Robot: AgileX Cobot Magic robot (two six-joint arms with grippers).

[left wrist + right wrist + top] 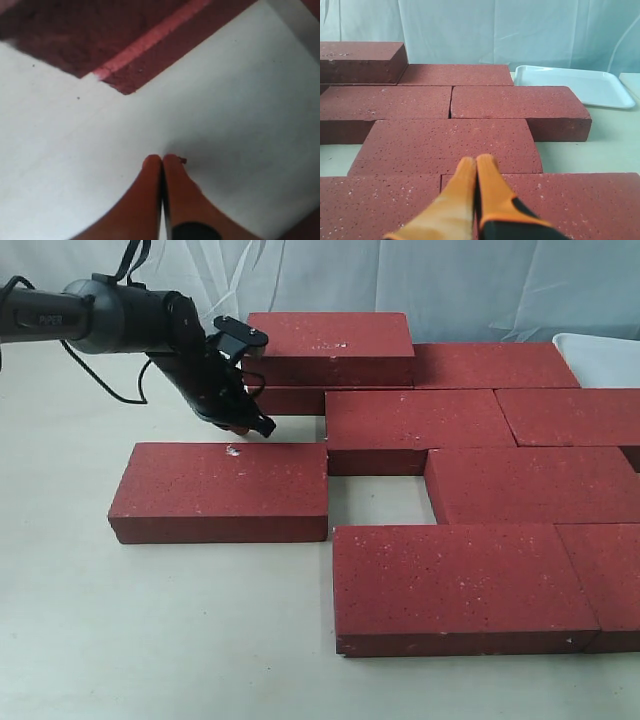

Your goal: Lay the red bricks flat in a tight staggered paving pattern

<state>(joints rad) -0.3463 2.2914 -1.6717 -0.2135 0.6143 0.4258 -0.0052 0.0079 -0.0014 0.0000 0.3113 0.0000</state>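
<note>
Exterior view: dark-red speckled paving bricks (470, 480) lie flat in staggered rows across centre and right of a pale tabletop (150, 640), one lone brick (220, 490) at centre left, a white plastic tray (605, 355) at upper right. The black left arm (120, 315) slants down from upper left, its lettering unreadable, the left gripper (262, 428) pressed together near the lone brick's far edge. Left wrist view: its fingertips (151, 170) meet, empty, over bare tabletop. Right wrist view: the right gripper (476, 162), orange fingers pressed together and empty, hovers over the bricks.

Right end of lone brick (220, 485) meets corner of paved bricks (520, 480).
</note>
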